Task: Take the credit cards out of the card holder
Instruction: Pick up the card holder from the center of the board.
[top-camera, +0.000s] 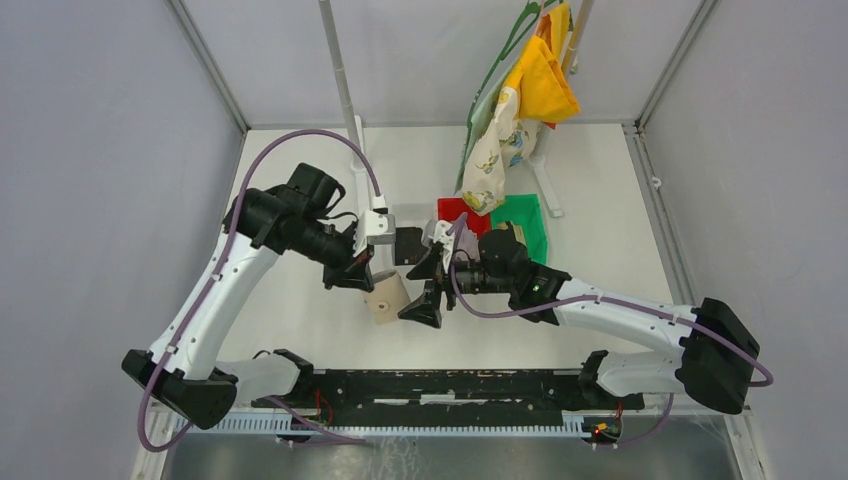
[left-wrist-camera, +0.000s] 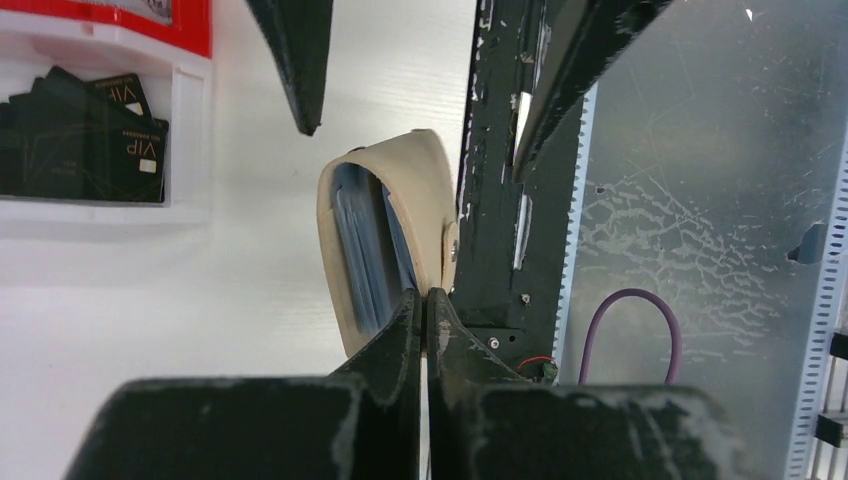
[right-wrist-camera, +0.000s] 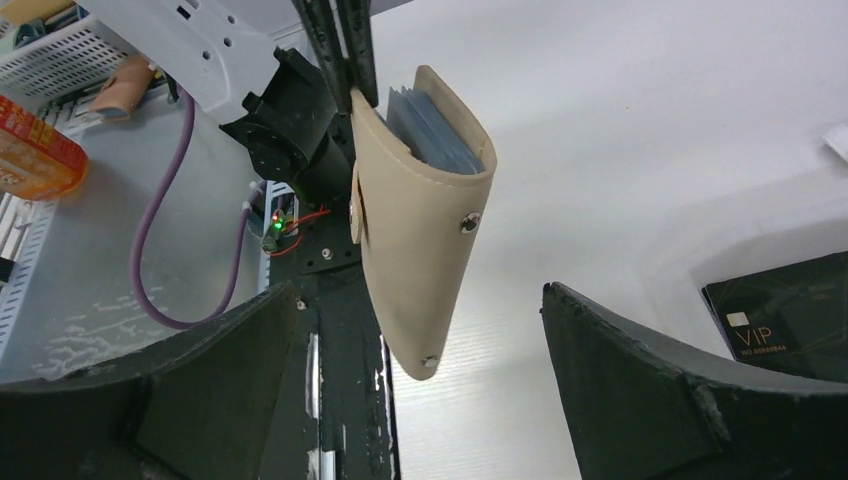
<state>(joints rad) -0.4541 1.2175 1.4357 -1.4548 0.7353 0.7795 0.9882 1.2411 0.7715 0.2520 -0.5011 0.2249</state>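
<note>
card holder (right-wrist-camera: 420, 215) pinched edgewise in left gripper (left-wrist-camera: 424, 300), long axis lying squarely between jaws of wide-spread, empty right gripper (right-wrist-camera: 415, 300).

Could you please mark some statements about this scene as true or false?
1. The left gripper is shut on the tan leather-like folding card holder. True.
2. The right gripper grips it too. False: its jaws stand open, not touching it.
3. The black rectangular cards marked VIP lie in a white tray. True.
4. The two flat coloured items at the back are blue and yellow. False: one red item, one green item.
</note>
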